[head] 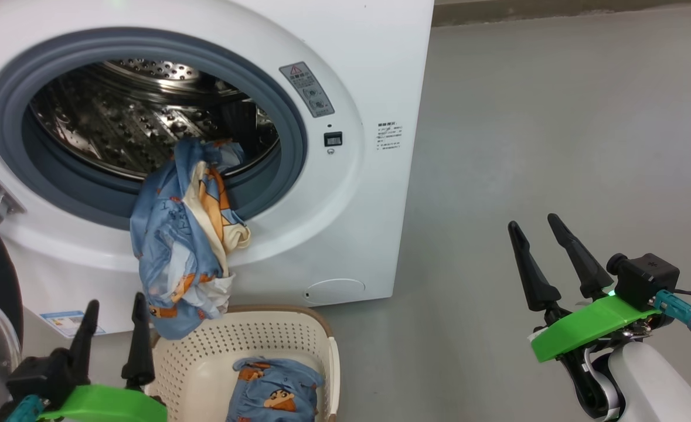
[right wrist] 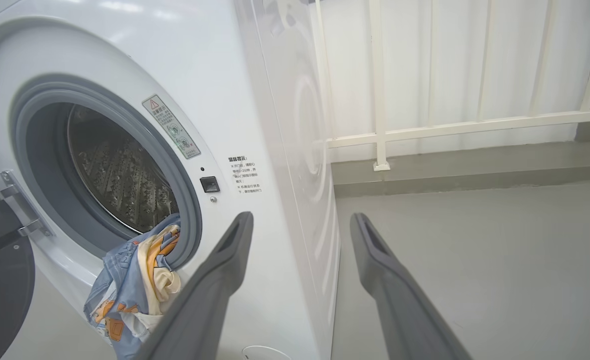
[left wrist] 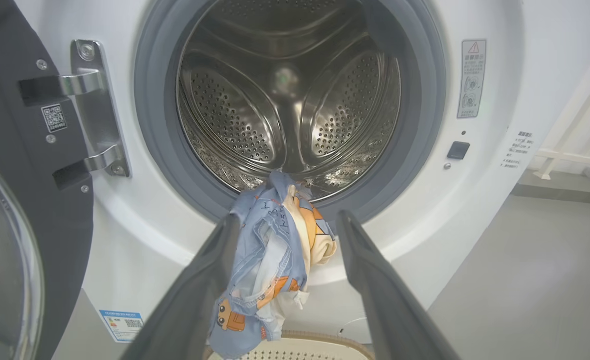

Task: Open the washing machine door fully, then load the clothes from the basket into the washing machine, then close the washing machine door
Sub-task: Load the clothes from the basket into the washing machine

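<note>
The washing machine (head: 351, 58) stands with its door (left wrist: 4, 150) swung wide open on the left side. The basket (head: 204, 357) sits on the floor (head: 556, 117) right in front of the machine. One blue piece of the clothes (head: 175, 234), with cartoon faces on it, hangs half out of the round hole. Its top lies in the shiny drum (head: 116, 117) and over the grey ring (head: 5, 117), and its bottom dangles down to the basket's rim. Another blue piece (head: 275, 392) lies inside the basket. The left gripper (head: 116, 300) is low, just beside the basket and near the dangling cloth. Its two fingers are spread apart and there is nothing in them. The right gripper (head: 533, 221) is well away from the machine, over the grey floor, with its fingers spread apart too and nothing held
</note>
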Controlling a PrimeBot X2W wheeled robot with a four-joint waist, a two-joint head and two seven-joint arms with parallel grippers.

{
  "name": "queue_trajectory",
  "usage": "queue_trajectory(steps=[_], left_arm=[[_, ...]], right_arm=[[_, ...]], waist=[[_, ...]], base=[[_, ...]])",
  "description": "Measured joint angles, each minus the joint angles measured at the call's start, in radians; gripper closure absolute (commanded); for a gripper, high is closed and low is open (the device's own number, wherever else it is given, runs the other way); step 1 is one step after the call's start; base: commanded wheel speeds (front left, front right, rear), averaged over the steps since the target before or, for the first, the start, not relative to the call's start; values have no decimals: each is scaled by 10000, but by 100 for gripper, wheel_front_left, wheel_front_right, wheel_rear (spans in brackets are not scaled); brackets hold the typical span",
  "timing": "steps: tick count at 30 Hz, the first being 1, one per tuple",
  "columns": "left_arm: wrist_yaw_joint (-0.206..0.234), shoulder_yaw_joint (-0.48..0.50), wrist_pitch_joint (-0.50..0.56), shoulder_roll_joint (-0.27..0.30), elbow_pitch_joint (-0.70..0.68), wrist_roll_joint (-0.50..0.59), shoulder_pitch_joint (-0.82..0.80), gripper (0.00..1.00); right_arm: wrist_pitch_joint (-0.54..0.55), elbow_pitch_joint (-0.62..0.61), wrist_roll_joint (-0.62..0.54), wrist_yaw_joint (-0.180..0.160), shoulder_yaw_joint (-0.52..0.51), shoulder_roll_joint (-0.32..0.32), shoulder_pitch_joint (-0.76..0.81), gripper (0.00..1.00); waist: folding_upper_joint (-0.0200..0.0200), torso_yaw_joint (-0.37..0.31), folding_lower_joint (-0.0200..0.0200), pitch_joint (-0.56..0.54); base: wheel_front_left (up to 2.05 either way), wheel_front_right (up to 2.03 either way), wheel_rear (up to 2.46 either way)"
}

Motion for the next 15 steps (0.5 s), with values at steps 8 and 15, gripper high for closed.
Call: queue_trajectory(steps=[8,15], left_arm=[[-290,-247,491,54,1503,-205,-427,0],[-654,-311,472,173,3289,-433,-1616,0]], right_arm=[[0,-15,-59,0,54,-33,-66,0],[0,-90,-115,0,58,-42,-254,0]], waist=[[0,-39,0,422],[0,-163,0,1029]], base=[[0,0,0],[0,0,0]])
